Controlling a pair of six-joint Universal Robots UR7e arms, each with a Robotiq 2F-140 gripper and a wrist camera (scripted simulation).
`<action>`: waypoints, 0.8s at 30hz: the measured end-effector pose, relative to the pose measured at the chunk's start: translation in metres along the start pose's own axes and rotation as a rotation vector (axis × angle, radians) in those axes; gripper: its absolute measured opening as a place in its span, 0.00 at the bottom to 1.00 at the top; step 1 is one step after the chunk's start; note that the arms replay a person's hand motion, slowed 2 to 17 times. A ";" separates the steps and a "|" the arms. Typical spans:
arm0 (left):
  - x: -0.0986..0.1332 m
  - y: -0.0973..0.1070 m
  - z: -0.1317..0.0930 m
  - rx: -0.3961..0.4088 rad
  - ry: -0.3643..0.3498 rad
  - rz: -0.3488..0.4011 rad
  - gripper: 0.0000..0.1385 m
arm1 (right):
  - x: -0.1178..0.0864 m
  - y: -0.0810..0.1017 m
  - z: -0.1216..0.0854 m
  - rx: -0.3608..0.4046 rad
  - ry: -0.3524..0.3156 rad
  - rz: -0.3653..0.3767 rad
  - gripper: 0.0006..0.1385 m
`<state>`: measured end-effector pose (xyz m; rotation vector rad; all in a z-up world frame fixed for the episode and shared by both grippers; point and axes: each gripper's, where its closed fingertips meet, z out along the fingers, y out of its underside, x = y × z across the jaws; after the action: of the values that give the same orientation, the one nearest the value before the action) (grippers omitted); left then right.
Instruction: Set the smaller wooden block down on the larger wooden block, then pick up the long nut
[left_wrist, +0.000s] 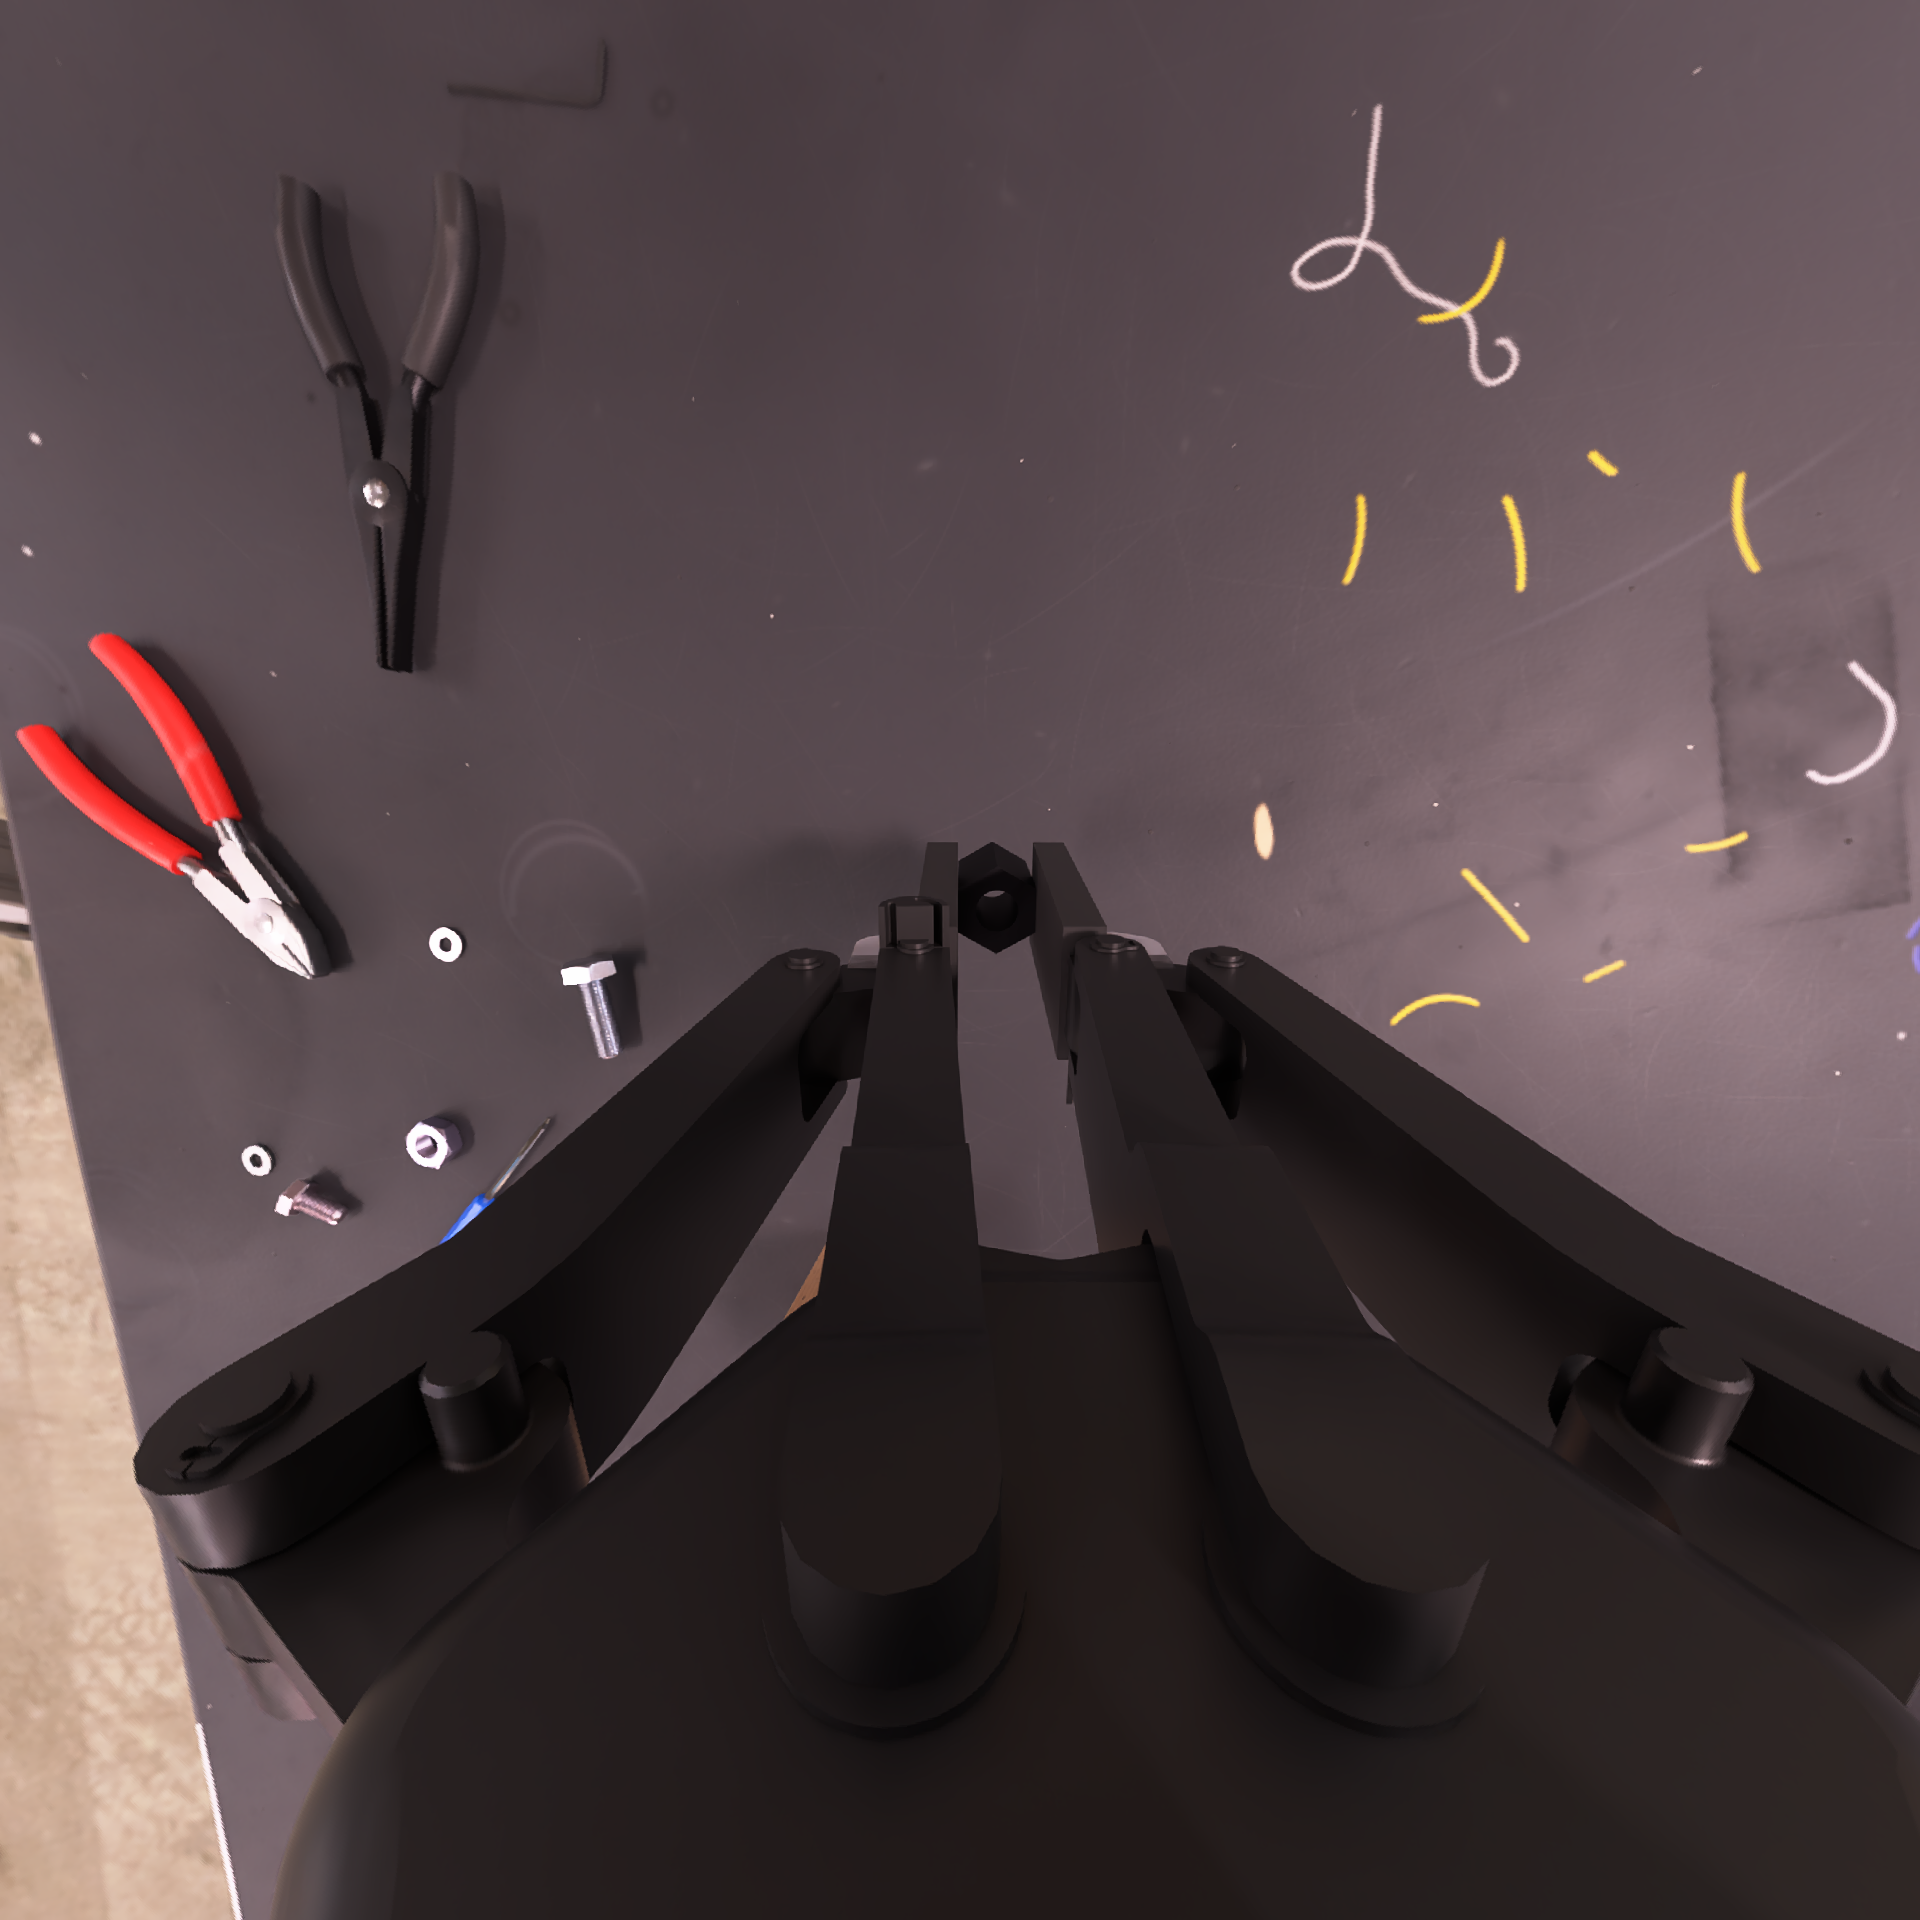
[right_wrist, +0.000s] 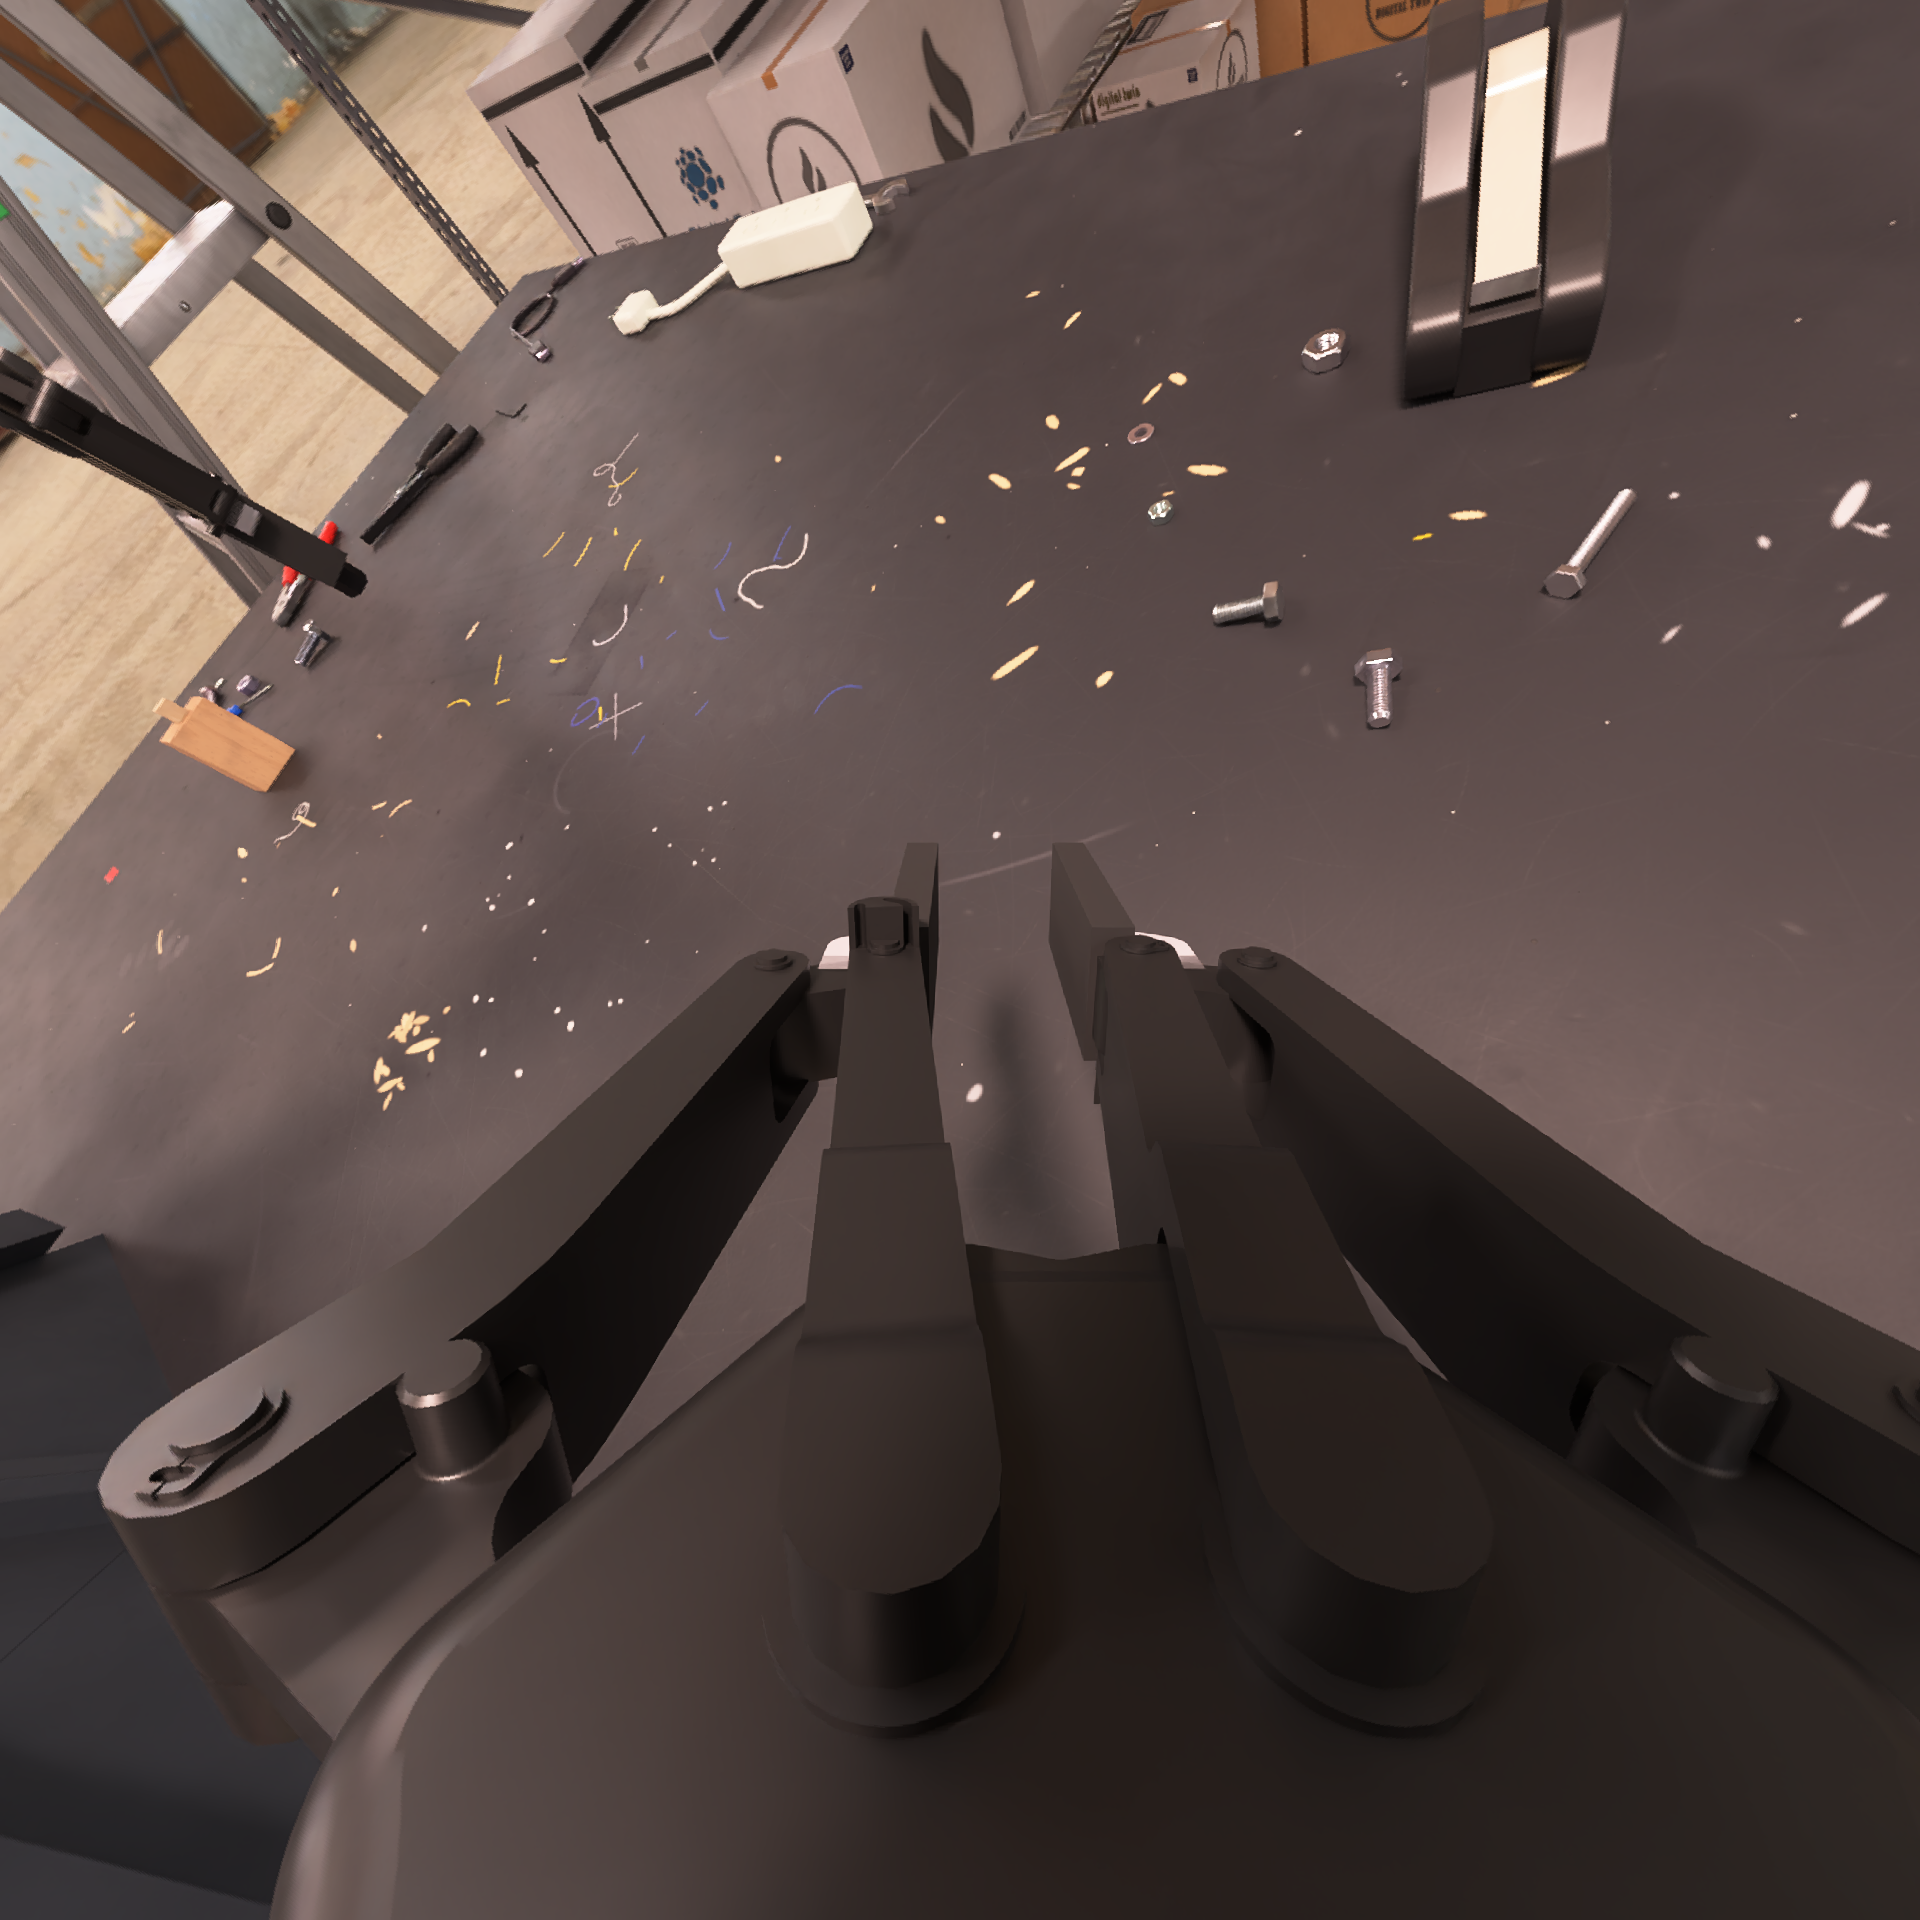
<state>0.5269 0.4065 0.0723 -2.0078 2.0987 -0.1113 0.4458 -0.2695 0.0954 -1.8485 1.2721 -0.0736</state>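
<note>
Long nut: black, hexagonal, sat between your left gripper fingertips, bore facing the camera.
Left gripper: closed on the nut, seemingly above the table.
Risk: you held it only at the tips; a jolt could have twisted it free.
Wooden block: lying near the table edge.
Right gripper: parted, empty.
</note>
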 end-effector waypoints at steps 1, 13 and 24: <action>0.001 -0.001 -0.004 0.010 -0.002 0.007 0.14 | 0.000 0.001 0.000 0.001 -0.001 0.000 0.21; 0.026 -0.009 -0.053 0.134 -0.009 0.128 0.14 | -0.007 0.006 -0.002 0.018 -0.032 0.001 0.21; 0.071 -0.014 -0.100 0.245 -0.004 0.270 0.14 | -0.020 0.010 -0.002 0.027 -0.091 -0.022 0.21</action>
<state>0.5163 0.3247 0.1639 -1.5731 2.2089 -0.3000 0.4282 -0.2562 0.0980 -1.8221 1.1828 -0.0177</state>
